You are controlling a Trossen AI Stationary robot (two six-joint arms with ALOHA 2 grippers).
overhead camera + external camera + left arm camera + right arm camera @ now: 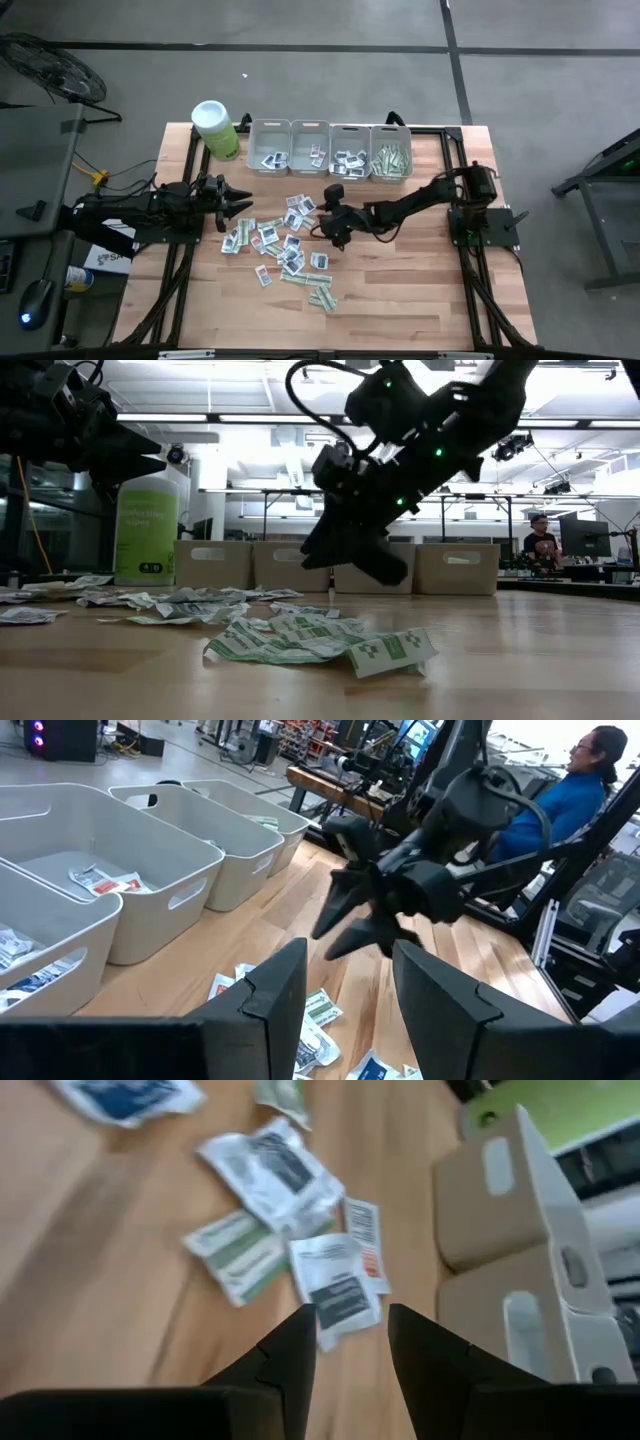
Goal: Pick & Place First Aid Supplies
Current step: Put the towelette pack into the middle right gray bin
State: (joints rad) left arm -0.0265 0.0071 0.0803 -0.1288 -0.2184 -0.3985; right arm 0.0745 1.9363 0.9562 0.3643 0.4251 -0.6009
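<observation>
The first aid supplies (285,245) lie scattered as small flat packets on the middle of the wooden table, white squarish ones and green-and-white strips (300,640). My right gripper (330,235) hangs slanting down over the pile's right side, open, with nothing between its fingers (350,1325). A white packet with dark print (335,1295) lies on the table just beyond its fingertips. My left gripper (240,207) waits open and level at the table's left, pointing toward the pile (345,970).
Several grey bins (330,150) stand in a row along the far edge, each holding some packets. A lime-green canister (215,128) with a white lid stands at the far left. A person (580,780) sits in the room beyond the table.
</observation>
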